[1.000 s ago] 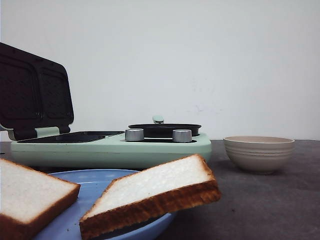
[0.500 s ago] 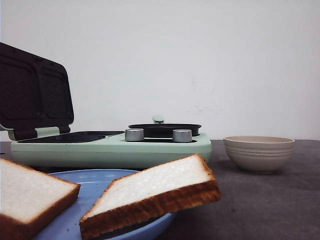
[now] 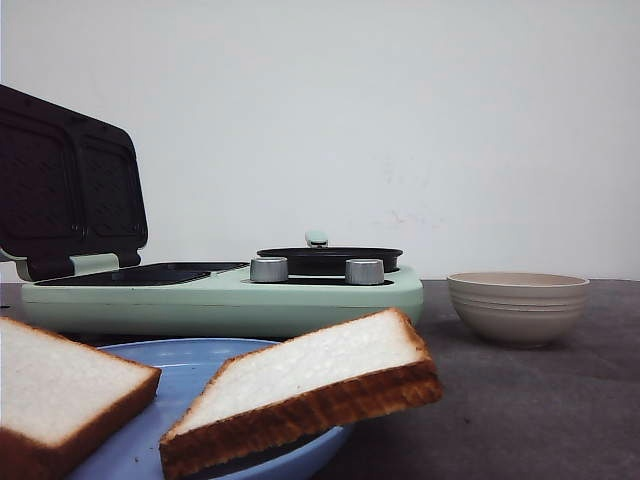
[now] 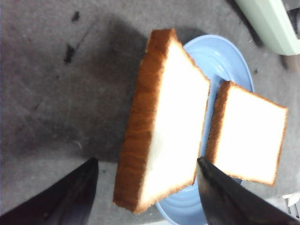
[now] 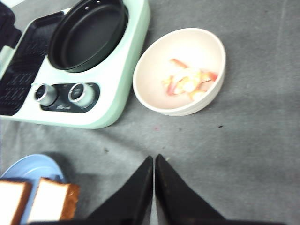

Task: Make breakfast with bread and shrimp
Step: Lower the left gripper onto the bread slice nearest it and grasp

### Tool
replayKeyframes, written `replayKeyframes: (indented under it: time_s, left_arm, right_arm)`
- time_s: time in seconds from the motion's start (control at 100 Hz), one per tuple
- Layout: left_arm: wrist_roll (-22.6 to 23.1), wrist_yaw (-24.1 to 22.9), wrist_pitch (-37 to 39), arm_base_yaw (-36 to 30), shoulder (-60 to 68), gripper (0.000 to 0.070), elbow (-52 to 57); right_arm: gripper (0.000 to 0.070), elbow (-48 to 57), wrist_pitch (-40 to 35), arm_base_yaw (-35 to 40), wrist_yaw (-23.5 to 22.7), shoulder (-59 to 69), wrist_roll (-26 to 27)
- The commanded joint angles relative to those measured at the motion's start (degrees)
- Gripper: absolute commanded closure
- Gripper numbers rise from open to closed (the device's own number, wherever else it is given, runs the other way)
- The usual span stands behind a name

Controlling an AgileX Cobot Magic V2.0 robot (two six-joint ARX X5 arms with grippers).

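Spanning everything, grey table (image 3: pixel 520 410).

Blue plate (image 3: pixel 190 370), mint-green cooker (image 3: pixel 220 300)

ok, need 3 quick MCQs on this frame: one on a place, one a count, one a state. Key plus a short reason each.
1. Where is the shrimp?
A. in the black pan
B. in the cream bowl
C. on the blue plate

2. How many bread slices are on the blue plate?
A. one
B. two
C. three

3. What state is the right tool in?
A. shut, holding nothing
B. open over the bowl
C. shut on a slice

Key:
1 B: the right wrist view shows orange-pink pieces inside the cream bowl; the black pan is empty.
2 B: two bread slices lie on the blue plate.
3 A: the right tool has its fingers together above bare table.
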Motion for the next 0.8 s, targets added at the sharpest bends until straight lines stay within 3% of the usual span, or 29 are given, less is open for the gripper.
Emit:
replayKeyframes:
  time_s: [0.0, 0.61, 0.64, 0.79]
  left_arm:
    - [-0.28, -0.61, 1.09, -0.55, 1.79, 0.0344, -0.17]
    - [-0.07, -1.99, 11.23, -6.8, 15.08, 0.0358, -0.17]
    - [-0.07, -2.16, 11.26, -6.99, 15.34, 0.0382, -0.17]
    - [0.24, -2.95, 11.28, -7.8, 15.63, 0.0655, -0.17]
  right_arm:
    - [0.07, 0.85, 0.59, 0.02, -0.2, 0.15, -0.42]
    - [0.07, 0.85, 0.55, 0.02, -0.61, 0.15, -0.44]
    - [0.07, 0.85, 0.55, 0.02, -0.61, 0.15, -0.44]
    - [0.07, 0.85, 0.55, 0.02, -0.63, 0.15, -0.44]
